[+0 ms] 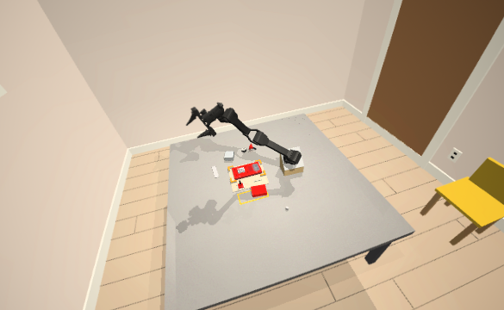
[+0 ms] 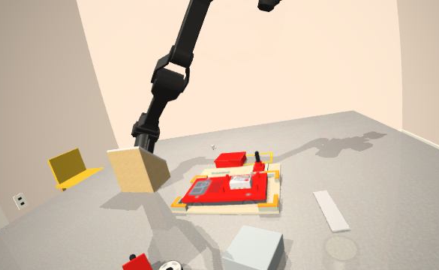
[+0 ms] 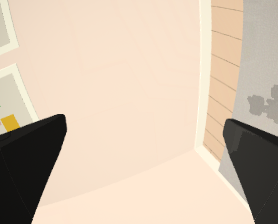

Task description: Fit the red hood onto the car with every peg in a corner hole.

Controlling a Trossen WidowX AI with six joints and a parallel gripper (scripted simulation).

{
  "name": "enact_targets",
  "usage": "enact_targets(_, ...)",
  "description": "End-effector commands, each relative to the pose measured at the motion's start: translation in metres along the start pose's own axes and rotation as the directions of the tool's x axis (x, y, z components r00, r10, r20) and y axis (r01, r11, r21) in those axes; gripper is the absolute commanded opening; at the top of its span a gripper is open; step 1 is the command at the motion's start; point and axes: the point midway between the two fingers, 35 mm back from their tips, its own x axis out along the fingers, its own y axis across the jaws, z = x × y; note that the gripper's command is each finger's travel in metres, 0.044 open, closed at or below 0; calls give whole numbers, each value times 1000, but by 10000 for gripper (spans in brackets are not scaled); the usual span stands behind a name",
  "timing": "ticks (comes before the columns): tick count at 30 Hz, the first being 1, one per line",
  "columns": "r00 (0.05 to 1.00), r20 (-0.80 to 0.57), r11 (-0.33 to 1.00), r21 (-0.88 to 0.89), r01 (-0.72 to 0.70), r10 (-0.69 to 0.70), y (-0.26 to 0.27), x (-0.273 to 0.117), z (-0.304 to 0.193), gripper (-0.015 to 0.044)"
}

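The red hood [image 1: 258, 190] [image 2: 230, 159] lies on the table beside the jig, its flat roof up, over one end of a yellow outline [image 1: 254, 201] [image 2: 272, 157]. The red chassis [image 1: 250, 170] [image 2: 211, 196] sits in the cream jig [image 2: 223, 211] between orange corner pieces. The white engine block [image 1: 241, 170] [image 2: 240, 182] is on its deck, with short red pegs around it. My gripper [image 1: 193, 131] [image 3: 146, 124] is wide open and empty, high above the table and away from hood and chassis. Its fingers are outside the exterior view.
A small red part with a black top [image 1: 240, 186] [image 2: 258, 166] stands on the jig near the hood. A grey block [image 1: 228, 156] [image 2: 254, 245], a white strip [image 1: 214, 171] [image 2: 331, 211], a wheel [image 1: 243, 150] and another red part [image 1: 252, 147] [image 2: 138, 262] lie around the jig.
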Motion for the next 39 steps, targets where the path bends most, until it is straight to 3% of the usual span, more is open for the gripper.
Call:
enact_targets(1,1000,1,1000,-2,-2,2,1,-1,0,440)
enact_targets(5,998,17,997,-44,-59,60,19,-19,-9,440)
enact_targets(16,930,58,898,-285,-334,364,99,-120,-72,440)
enact_targets(28,794,-20,656,-550,-517,608,141,-214,-161,440)
enact_targets(39,680,-150,419,-687,-594,718,140,-282,-255,440)
